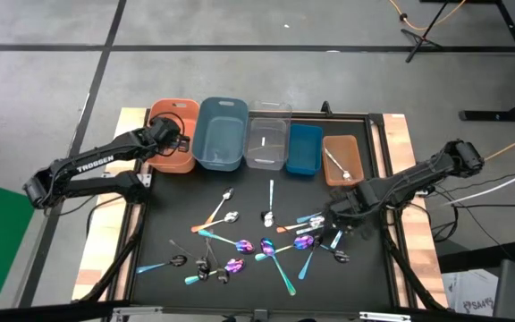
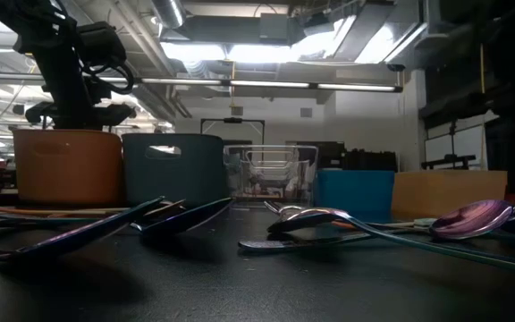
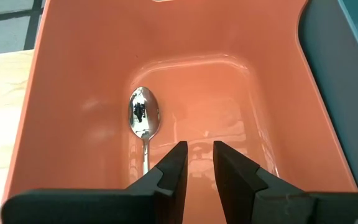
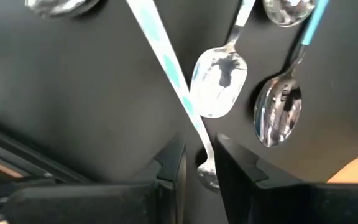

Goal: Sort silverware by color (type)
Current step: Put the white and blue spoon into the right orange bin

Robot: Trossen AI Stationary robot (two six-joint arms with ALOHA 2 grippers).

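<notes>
My left gripper (image 3: 197, 165) hangs open over the orange bin (image 1: 173, 134), touching nothing. A shiny silver spoon (image 3: 143, 118) lies flat on the bin's floor just beside the fingers. My right gripper (image 4: 201, 168) is low over the right part of the black mat (image 1: 266, 277). It is part open above a light-blue-handled spoon (image 4: 166, 62). Two more spoons (image 4: 219, 78) (image 4: 278, 115) lie on the mat just past the fingers. Several other spoons (image 1: 240, 246), with purple, teal, orange, blue and silver parts, lie scattered across the mat. My right gripper holds nothing yet; the light-blue-handled spoon's silver bowl end (image 4: 207, 173) lies below the gap between the two fingers. The fingers come from above, slanting down toward the mat. The handle runs out away from the fingers, passing beside the nearest spoon on the mat. Whether its far end rests on the mat I cannot tell.
Five bins stand in a row along the mat's far edge: orange, grey-blue (image 1: 222, 132), clear (image 1: 268, 134), blue (image 1: 305, 148) and brown (image 1: 341, 159). A silver spoon (image 1: 338, 163) lies in the brown bin. Wooden strips (image 1: 405, 179) and a raised frame border the mat.
</notes>
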